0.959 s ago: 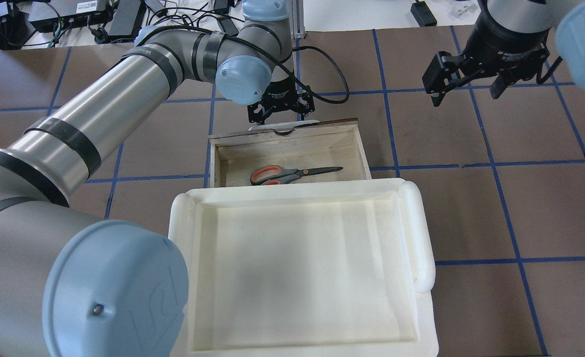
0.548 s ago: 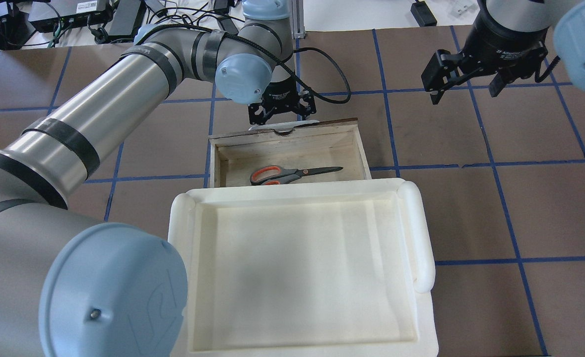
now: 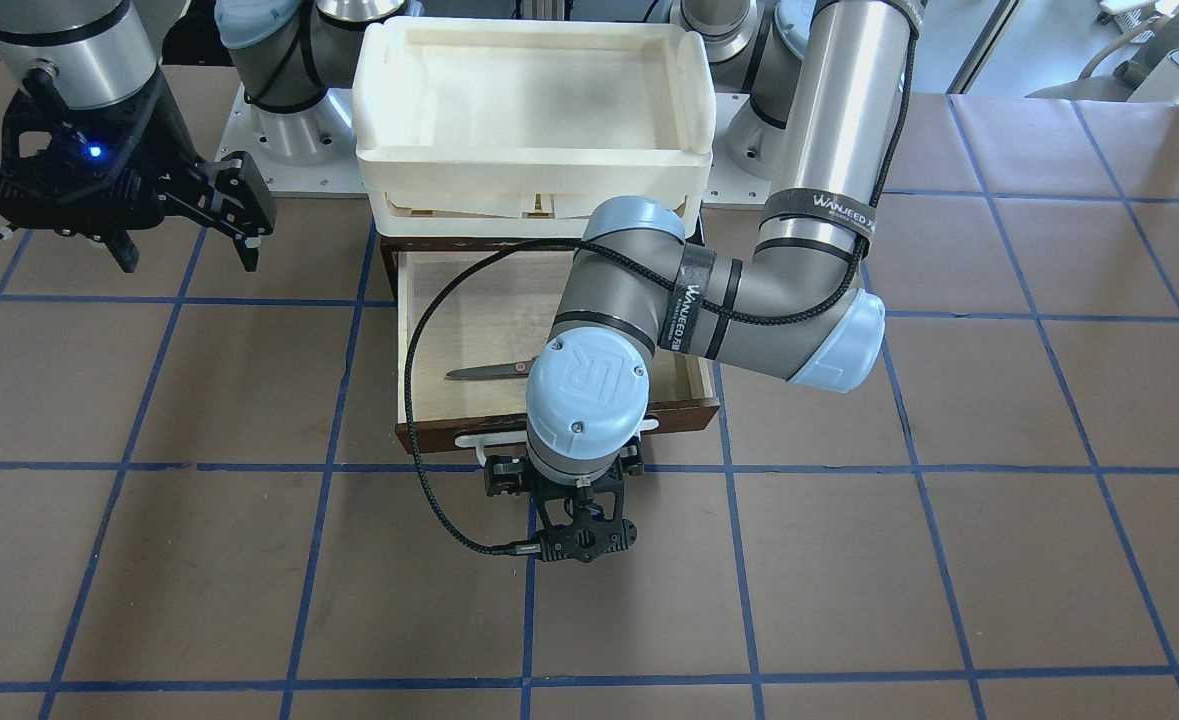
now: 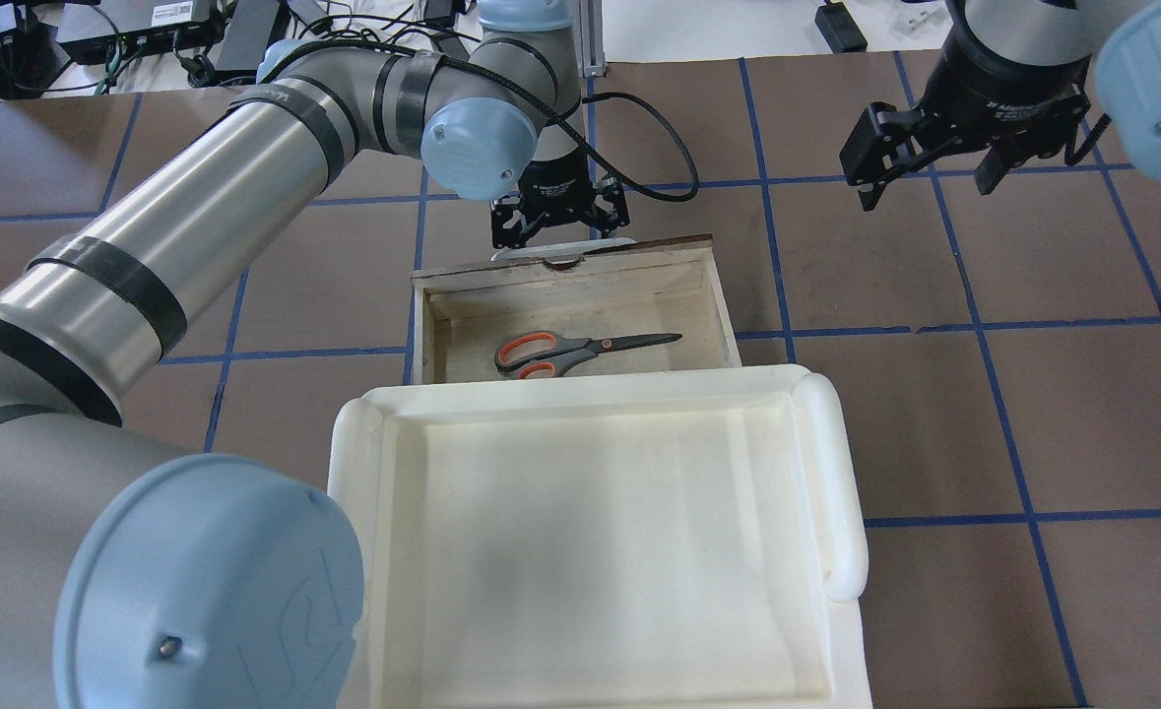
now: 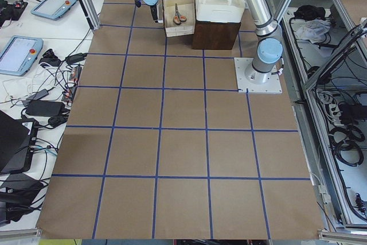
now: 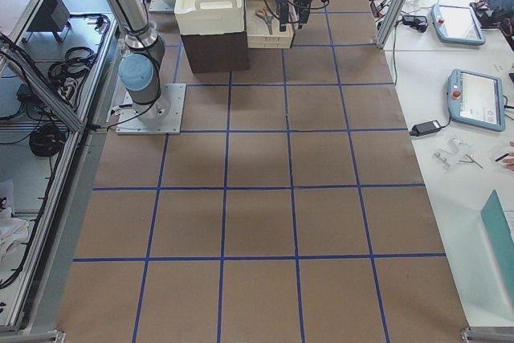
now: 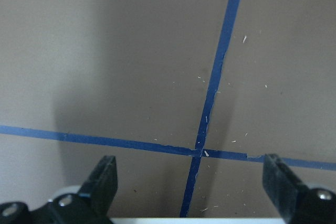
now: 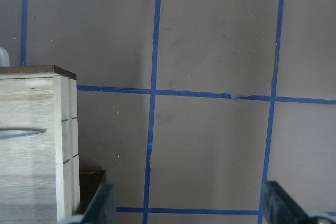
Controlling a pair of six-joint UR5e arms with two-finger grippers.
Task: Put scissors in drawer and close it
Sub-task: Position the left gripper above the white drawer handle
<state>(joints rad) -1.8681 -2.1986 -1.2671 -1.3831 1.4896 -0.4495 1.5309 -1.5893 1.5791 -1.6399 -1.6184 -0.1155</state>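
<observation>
The scissors (image 4: 580, 349), grey with red-orange loops, lie flat in the open drawer (image 4: 560, 268); only a blade tip shows in the front view (image 3: 489, 372). My left gripper (image 4: 558, 219) is open and empty just beyond the drawer's dark front, over its white bar handle (image 3: 479, 438). It points down at the table in the front view (image 3: 569, 482), and the left wrist view (image 7: 191, 177) shows both fingers spread over bare table. My right gripper (image 4: 935, 175) is open and empty, raised far right of the drawer, far left in the front view (image 3: 189, 248). The right wrist view shows the drawer's side (image 8: 31, 145).
A large white plastic tray (image 4: 836, 473) sits on top of the dark brown case and overhangs the drawer's near part; it also shows in the front view (image 3: 379, 80). The table is brown with blue tape lines (image 4: 1033, 325). Cables lie at the far edge.
The white tray's far edge now sits slightly nearer the robot, uncovering more of the scissors' handles. The left arm's elbow has shifted a little. Both grippers have barely moved.
</observation>
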